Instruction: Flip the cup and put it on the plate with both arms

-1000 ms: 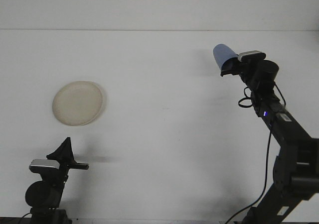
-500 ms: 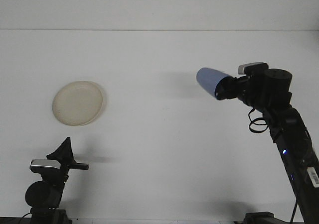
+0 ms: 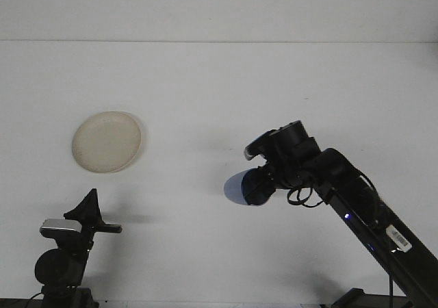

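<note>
Grasping: blue cup (image 3: 236, 187) clenched in right gripper (image 3: 254, 188) | plate (image 3: 107, 142) at 9 o'clock | left gripper (image 3: 89, 211) closed and empty

- The blue cup (image 3: 236, 187), held near the table's middle, looks like smooth plastic with a soft, even sheen and no visible print.
- The cream plate (image 3: 107, 142), at far left, shows a matt, slightly mottled surface, paler along its raised rim; plastic or paper cannot be told.
- The white table (image 3: 205, 89) reads as a smooth, matt sheet, taking only faint shadows.
- The right gripper (image 3: 259, 185) and its arm wear black casing, mostly matt, with a dull gleam on rounded joints and glossy black cables.
- The left gripper (image 3: 91, 209), near left, is matt black beneath a silvery, metallic-looking camera housing (image 3: 60, 227).
</note>
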`<state>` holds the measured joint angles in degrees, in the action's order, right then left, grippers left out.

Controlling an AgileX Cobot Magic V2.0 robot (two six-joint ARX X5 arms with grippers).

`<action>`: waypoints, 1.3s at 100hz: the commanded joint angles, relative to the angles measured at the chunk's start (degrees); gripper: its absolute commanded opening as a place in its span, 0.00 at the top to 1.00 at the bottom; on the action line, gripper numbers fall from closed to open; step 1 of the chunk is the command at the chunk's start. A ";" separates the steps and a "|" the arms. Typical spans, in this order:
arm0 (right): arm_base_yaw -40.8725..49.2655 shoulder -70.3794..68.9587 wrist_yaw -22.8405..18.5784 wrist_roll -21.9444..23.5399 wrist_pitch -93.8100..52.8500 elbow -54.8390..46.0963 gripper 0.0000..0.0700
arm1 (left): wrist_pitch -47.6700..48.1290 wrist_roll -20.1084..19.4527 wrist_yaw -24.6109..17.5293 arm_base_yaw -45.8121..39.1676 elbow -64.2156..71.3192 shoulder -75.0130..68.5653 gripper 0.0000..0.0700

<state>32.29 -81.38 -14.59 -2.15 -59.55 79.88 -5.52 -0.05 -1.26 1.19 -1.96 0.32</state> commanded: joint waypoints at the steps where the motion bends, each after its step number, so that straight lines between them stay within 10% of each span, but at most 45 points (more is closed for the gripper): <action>1: 3.15 -2.93 0.85 -0.72 -0.98 2.82 1.00 | -0.61 4.42 0.35 0.00 1.14 -0.04 0.98; 36: 14.73 -18.23 9.77 -2.38 -14.49 16.81 1.00 | -0.59 17.42 0.35 0.00 1.14 -0.04 0.98; 94: 18.99 -29.94 12.98 -3.50 -15.87 18.47 1.00 | -0.59 17.68 0.35 0.00 1.05 -0.04 0.98; 111: 19.17 -29.86 12.98 -3.69 -16.20 18.51 0.59 | -0.61 17.70 0.35 0.00 1.05 -0.04 0.98; 130: 18.73 -26.64 12.46 -3.74 -18.23 21.16 0.58 | -0.63 17.97 0.35 0.00 0.98 -0.04 0.98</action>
<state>50.59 -109.86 -1.80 -5.21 -76.82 98.19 -5.52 17.37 -1.26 1.19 -1.96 0.32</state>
